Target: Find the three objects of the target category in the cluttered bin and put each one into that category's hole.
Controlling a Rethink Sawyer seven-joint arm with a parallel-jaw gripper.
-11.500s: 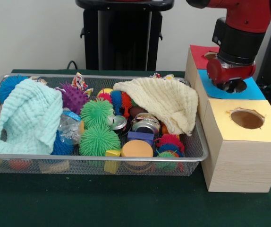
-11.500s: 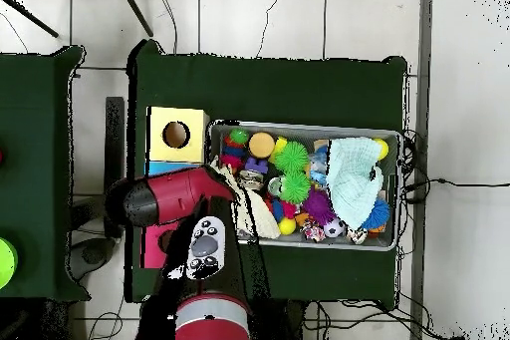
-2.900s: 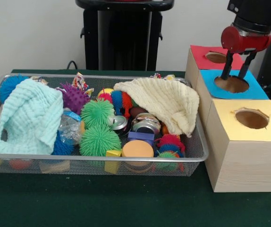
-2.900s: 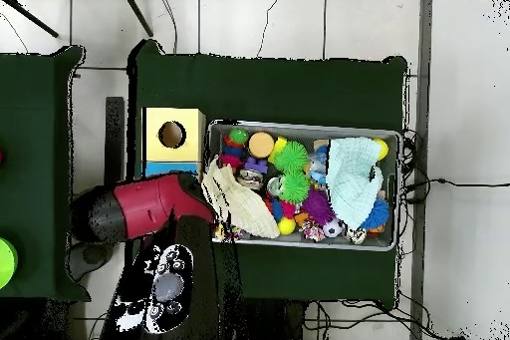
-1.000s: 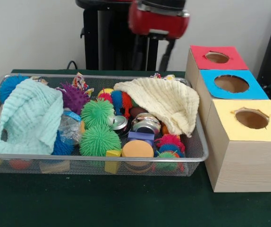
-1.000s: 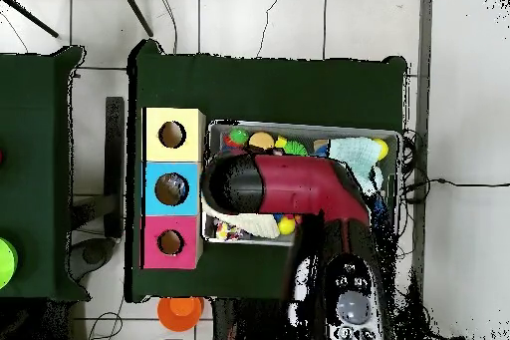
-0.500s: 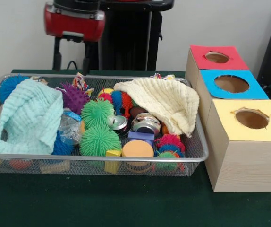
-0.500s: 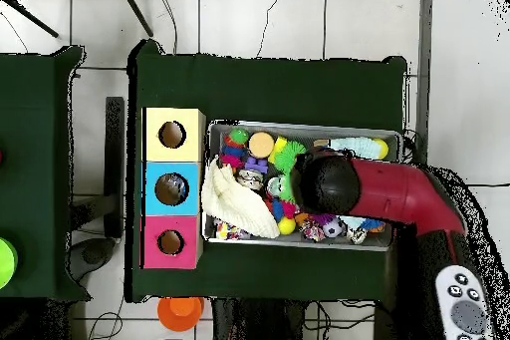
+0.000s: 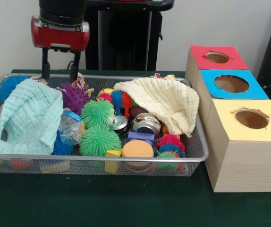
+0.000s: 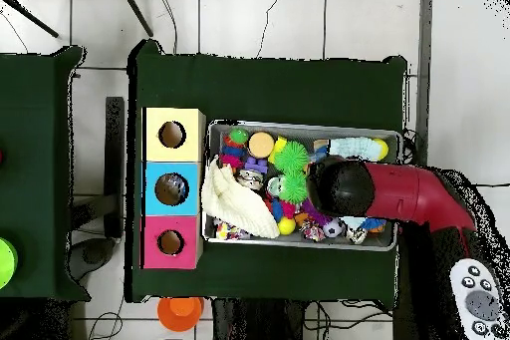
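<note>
While the gripper (image 9: 59, 71) hangs with its two fingers spread apart and nothing between them, it sits above the far left part of the wire bin (image 9: 97, 161), over the mint cloth (image 9: 29, 118) and purple spiky ball (image 9: 73, 98). Two crushed cans (image 9: 140, 124) lie mid-bin beside the cream cloth (image 9: 166, 101), their long axes running roughly across the bin

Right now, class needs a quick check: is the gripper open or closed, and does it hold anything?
Gripper: open and empty, fingers spread apart, above the bin by the mint cloth.
</note>
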